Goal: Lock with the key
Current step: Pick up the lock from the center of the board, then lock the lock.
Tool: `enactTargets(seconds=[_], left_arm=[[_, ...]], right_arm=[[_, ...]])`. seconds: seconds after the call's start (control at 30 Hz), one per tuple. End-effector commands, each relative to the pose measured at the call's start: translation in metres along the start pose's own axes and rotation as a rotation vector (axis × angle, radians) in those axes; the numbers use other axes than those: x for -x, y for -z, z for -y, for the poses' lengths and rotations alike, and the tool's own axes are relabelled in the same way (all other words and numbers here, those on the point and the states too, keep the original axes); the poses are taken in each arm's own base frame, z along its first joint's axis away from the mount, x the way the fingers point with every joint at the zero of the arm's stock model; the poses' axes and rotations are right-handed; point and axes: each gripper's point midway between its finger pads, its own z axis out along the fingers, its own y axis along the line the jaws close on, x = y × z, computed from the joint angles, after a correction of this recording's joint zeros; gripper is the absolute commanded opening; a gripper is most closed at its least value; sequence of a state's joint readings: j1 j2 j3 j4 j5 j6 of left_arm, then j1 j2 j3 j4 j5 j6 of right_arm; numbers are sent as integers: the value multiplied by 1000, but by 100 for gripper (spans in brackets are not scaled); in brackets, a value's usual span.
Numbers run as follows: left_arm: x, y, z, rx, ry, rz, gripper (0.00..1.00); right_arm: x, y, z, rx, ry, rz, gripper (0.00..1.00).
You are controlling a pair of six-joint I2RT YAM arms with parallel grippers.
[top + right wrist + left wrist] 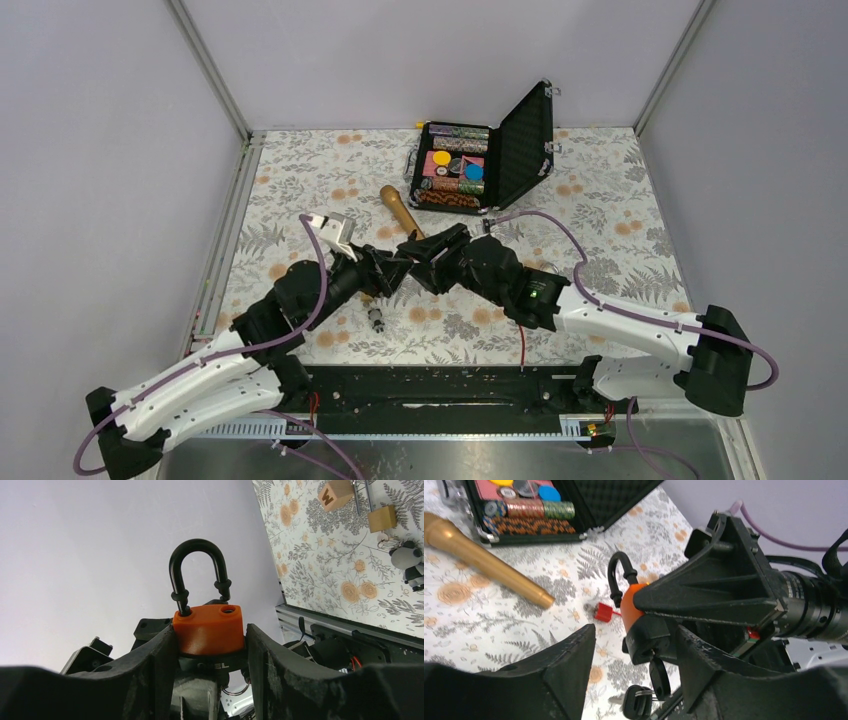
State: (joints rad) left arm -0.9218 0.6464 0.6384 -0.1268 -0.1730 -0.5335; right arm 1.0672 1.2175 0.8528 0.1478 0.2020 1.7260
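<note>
Two claws meet above the floral-patterned surface (620, 200). The right claw (210, 632) is clamped on the orange-bodied padlock with a black metal shackle (207, 627), held upright, one shackle leg clear of its hole. The left claw (635, 630) stands apart around the padlock's black base, where a black-headed key (659, 677) hangs.

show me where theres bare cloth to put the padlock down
Bare cloth: the right strip between the open case and the right wall, and the far left corner left of the gold handle. Crowded: the middle, where left gripper and right gripper meet at the padlock.
</note>
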Motion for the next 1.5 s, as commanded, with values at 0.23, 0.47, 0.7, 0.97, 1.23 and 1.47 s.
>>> enactTargets(seconds=[0.23,0.47,0.7,0.97,1.23,1.47], left_arm=[[23,-19,14,25,-28,98,33],[31,-21,14,41,-21,122,3],[50,-12,20,23,-58,166,0],[71,7,43,-63,-172,73,0],[73,40,100,-378,-211,-86,0],[82,70,136,-569,-183,-108,0]], right_arm=[[6,16,-43,129,-29,49,39],[6,18,-41,123,-6,46,45],[17,29,-38,154,192,99,99],[64,60,-48,312,594,122,99],[29,104,-58,445,1166,-211,92],[-18,148,-67,755,1295,-442,70]])
